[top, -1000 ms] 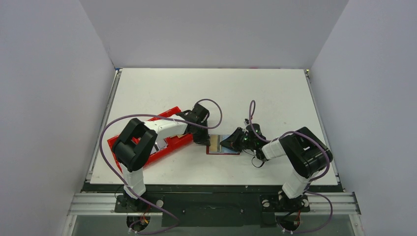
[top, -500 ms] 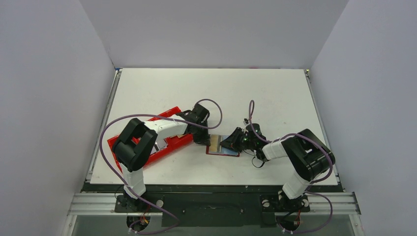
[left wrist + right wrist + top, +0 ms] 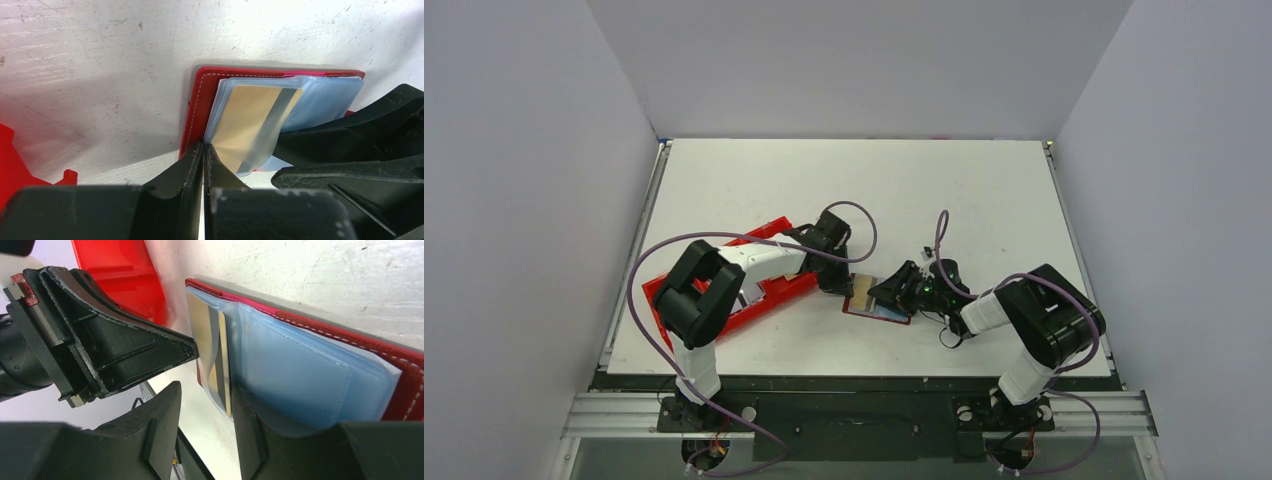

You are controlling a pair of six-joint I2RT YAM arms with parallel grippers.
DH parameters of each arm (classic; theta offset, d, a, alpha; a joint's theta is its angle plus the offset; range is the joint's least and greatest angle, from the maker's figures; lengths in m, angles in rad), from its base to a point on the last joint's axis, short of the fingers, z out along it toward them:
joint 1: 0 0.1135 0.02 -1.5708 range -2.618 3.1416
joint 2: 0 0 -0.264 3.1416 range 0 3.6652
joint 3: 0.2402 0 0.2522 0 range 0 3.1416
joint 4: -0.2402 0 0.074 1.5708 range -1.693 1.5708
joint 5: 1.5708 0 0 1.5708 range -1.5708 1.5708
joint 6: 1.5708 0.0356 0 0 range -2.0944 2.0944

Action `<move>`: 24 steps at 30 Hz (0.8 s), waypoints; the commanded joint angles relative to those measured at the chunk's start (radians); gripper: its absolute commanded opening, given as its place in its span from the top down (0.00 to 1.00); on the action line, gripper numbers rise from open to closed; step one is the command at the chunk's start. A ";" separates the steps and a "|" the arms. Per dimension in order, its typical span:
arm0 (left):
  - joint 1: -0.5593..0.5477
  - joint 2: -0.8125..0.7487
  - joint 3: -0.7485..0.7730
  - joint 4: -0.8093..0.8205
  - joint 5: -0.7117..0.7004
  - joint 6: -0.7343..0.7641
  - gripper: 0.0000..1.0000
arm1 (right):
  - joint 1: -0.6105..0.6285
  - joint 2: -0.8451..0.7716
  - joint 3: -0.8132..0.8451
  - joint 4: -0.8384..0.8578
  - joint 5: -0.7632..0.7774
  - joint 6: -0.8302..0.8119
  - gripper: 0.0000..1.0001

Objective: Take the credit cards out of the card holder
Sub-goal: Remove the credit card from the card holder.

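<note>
Left end effector [image 3: 204, 148] pinched shut at card holder [image 3: 199, 102].

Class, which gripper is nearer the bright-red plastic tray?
Left. The left gripper, fingers together, sits at the card holder's tray-side edge, just beside the red tray. The right gripper is across the holder, farther from the tray.
</note>
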 commanded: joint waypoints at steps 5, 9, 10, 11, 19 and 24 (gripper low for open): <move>-0.018 0.083 -0.045 -0.029 -0.073 0.012 1.00 | 0.005 0.019 -0.026 0.211 -0.021 0.066 0.58; -0.019 0.084 -0.046 -0.029 -0.073 0.013 1.00 | 0.006 0.033 -0.023 0.255 -0.020 0.086 0.57; -0.019 0.083 -0.046 -0.029 -0.073 0.014 1.00 | 0.007 0.034 -0.023 0.265 -0.020 0.091 0.57; -0.019 0.083 -0.045 -0.029 -0.074 0.014 1.00 | 0.006 0.033 -0.023 0.271 -0.022 0.094 0.57; -0.018 0.087 -0.045 -0.028 -0.073 0.015 1.00 | 0.007 -0.015 -0.015 0.218 -0.024 0.075 0.57; -0.018 0.088 -0.045 -0.028 -0.073 0.015 1.00 | 0.009 -0.035 -0.012 0.192 -0.021 0.064 0.57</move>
